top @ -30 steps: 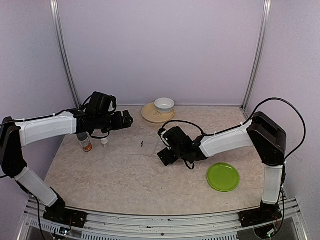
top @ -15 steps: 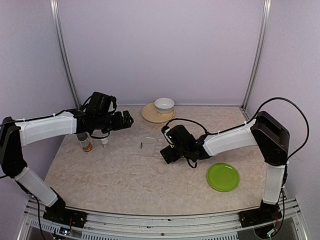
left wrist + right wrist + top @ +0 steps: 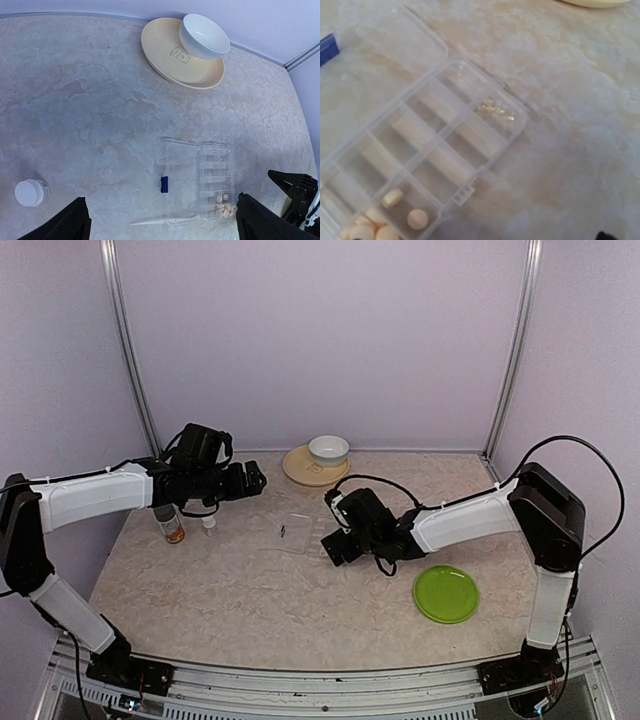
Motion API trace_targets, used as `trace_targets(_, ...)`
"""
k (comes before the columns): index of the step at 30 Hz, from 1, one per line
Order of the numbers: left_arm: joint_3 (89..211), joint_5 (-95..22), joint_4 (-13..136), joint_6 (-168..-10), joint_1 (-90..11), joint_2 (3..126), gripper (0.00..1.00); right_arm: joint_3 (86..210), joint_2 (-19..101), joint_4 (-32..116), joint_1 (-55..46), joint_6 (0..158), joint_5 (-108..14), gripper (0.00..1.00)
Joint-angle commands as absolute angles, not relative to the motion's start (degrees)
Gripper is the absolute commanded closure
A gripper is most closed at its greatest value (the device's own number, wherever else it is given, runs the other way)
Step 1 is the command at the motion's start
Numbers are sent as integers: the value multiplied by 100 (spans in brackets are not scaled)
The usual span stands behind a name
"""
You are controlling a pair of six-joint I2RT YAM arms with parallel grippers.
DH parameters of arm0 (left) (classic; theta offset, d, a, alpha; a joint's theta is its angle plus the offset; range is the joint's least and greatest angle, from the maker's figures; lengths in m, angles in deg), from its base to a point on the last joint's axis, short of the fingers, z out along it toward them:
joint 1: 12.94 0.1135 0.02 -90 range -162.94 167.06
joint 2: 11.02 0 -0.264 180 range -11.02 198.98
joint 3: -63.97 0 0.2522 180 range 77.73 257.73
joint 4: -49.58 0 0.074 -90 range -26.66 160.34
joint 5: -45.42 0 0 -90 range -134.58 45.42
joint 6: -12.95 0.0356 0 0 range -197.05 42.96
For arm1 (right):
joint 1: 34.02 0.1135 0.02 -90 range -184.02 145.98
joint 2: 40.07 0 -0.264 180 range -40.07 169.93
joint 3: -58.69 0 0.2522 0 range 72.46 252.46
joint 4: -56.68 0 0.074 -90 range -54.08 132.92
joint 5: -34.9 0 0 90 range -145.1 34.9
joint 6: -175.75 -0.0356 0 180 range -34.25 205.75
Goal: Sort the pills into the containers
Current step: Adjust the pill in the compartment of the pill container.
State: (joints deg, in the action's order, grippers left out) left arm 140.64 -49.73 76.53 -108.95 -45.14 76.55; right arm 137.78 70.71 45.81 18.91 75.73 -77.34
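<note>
Pill box (image 3: 216,167) just beside right claw (image 3: 330,548) (jaws spread).

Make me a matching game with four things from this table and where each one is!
Things:
1. white bowl
2. pills
3. green plate
4. little white-capped jar

Places:
A. beside the orange bottle
B. inside the clear pill box
C. on the tan plate
D. by itself at the near right

Pairs: 1-C, 2-B, 3-D, 4-A
</note>
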Motion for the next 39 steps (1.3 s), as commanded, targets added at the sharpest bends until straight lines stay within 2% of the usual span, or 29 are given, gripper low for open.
trace_targets(1, 14001, -4982, 7519, -10905, -4480, 7549, 1, 13707, 6853, 4502, 1800, 7484, -7856, 0)
trace_targets(28, 14012, -4951, 7514, -10921, -4449, 7558, 1, 14269, 7445, 3984, 1796, 7565, -7652, 0)
trace_targets(39, 14009, -4944, 7507, -10922, -4444, 7556, 1, 13438, 6733, 4969, 1814, 7656, -7626, 0)
